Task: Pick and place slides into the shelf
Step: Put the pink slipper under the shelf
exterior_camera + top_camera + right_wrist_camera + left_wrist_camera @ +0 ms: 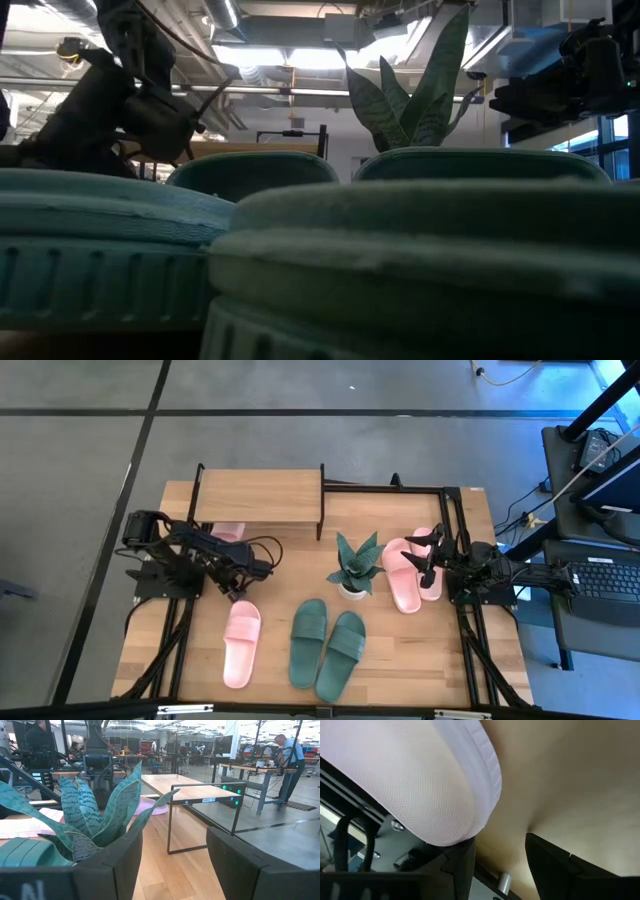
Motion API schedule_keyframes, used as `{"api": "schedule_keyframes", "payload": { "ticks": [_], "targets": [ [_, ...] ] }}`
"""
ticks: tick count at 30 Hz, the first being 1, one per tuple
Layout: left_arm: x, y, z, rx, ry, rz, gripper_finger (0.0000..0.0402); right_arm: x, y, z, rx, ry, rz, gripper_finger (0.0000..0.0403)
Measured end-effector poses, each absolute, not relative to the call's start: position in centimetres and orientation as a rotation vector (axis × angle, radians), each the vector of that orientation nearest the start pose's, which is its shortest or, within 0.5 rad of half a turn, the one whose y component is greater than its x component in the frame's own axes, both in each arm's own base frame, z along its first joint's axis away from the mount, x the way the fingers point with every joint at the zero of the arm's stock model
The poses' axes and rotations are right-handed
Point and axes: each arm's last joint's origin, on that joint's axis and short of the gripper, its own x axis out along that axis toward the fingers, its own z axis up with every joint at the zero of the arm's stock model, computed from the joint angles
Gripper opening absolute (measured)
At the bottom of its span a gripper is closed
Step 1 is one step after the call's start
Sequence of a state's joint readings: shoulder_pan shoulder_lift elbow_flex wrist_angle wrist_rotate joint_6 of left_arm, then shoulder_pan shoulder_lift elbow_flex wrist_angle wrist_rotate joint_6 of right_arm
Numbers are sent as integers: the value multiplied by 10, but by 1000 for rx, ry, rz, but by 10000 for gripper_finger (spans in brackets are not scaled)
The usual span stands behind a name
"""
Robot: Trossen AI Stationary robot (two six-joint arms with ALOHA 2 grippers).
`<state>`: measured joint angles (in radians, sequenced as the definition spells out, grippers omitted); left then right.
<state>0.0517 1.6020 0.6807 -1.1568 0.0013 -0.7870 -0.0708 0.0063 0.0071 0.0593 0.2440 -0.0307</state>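
From my station the bench (400, 670) filled most of the high view, with the shelf (258, 496) at its far edge and one pale pink slide (229, 531) already tucked under the shelf's near left edge. The dark green pair (327, 646) lay near the front middle, a single pink slide (241, 643) to their left, and a pink pair (412, 572) just right of the potted plant (354, 567). The left gripper (243, 592) hung just above the toe end of that single pink slide, its jaws partly spread and, in the left wrist view, the slide's rounded edge (420, 785) sat against one finger (457, 865) without being clamped, as far as I could judge. The right gripper (428, 560) waited over the pink pair, jaws partly spread and empty. My worry was that closing on the soft rim alone would let the slide fold or slip. Only the right wrist view showed the shelf's open lower level (200, 815) and people (287, 755) working beyond; the low view was blocked by green slides (420, 260).
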Motion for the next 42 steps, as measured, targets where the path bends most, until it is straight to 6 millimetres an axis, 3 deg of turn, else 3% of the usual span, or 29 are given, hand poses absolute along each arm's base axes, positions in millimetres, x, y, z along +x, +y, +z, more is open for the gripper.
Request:
{"api": "schedule_keyframes", "payload": {
  "ticks": [15,30,42],
  "targets": [
    [176,38,123,-586,1866,972,164,96,-14,171,-26,-56,-316,221],
    [178,47,125,-501,1797,1073,164,96,-14,171,-25,-55,-316,221],
    [199,35,170,-328,1861,1100,164,96,-14,171,-24,-56,-315,221]
  ]
}}
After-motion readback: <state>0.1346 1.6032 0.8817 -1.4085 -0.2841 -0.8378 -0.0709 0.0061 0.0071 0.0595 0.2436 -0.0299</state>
